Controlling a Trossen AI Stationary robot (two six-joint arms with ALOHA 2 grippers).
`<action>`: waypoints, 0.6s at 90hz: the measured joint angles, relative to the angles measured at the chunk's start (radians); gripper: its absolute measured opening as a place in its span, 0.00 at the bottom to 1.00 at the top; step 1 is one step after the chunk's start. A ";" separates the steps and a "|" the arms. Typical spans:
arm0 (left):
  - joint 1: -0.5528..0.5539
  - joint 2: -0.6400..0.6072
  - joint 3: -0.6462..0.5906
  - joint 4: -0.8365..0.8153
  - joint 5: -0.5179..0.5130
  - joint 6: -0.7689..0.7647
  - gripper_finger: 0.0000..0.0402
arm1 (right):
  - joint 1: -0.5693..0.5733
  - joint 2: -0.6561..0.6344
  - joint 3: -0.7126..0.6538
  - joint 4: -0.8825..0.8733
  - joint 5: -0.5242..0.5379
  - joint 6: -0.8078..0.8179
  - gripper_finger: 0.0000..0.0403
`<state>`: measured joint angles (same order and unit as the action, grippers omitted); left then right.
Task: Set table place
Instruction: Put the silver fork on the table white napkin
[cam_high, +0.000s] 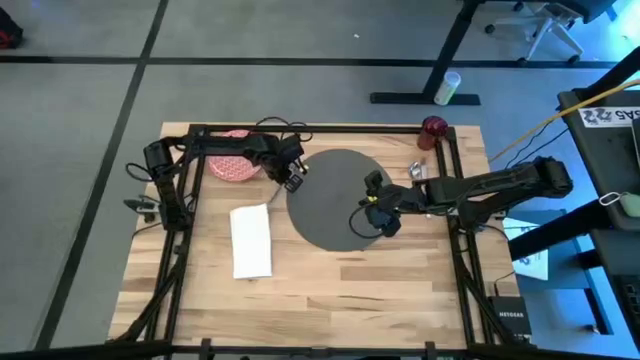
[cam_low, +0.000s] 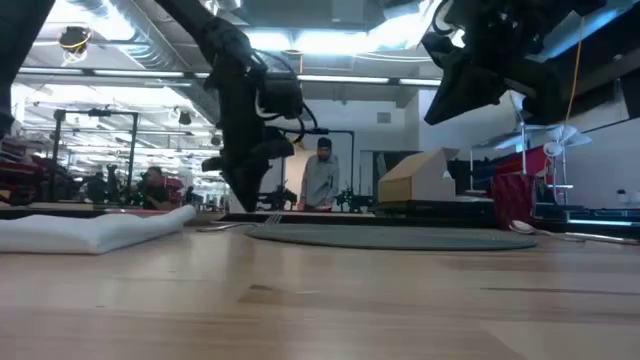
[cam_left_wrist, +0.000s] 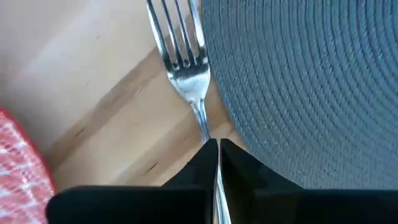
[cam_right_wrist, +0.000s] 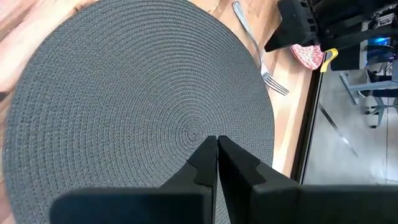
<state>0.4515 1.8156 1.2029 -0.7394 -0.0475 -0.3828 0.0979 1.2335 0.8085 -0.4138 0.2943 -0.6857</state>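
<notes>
A: At centre, mat (cam_high: 338, 196) is laid. Left gripper (cam_left_wrist: 217, 163) hovers over fork (cam_left_wrist: 185, 62) at its left edge.

B: Right gripper (cam_right_wrist: 217, 155), closed empty, hovers over mat. Plate (cam_high: 232, 166) far left, napkin (cam_high: 251, 240) left, cup (cam_high: 434, 127) far right: unplaced.

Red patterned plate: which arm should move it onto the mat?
Left, probably. The red patterned plate lies beside the left gripper, which is empty. The right gripper hovers over the dark grey round mat.

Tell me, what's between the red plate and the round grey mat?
The fork lies between the red plate and mat, below the left gripper. The left wrist view shows it.
</notes>
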 joint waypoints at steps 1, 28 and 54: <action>0.000 0.000 0.002 -0.002 0.000 -0.002 0.00 | 0.000 0.000 0.000 0.000 0.000 0.000 0.00; -0.006 0.000 0.011 -0.057 0.022 0.020 0.05 | 0.000 0.000 0.000 0.000 0.000 0.000 0.00; 0.004 0.000 0.011 -0.037 0.022 0.008 0.22 | 0.000 0.000 0.000 0.002 0.000 0.000 0.00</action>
<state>0.4553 1.8156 1.2140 -0.7763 -0.0259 -0.3750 0.0981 1.2335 0.8083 -0.4114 0.2943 -0.6857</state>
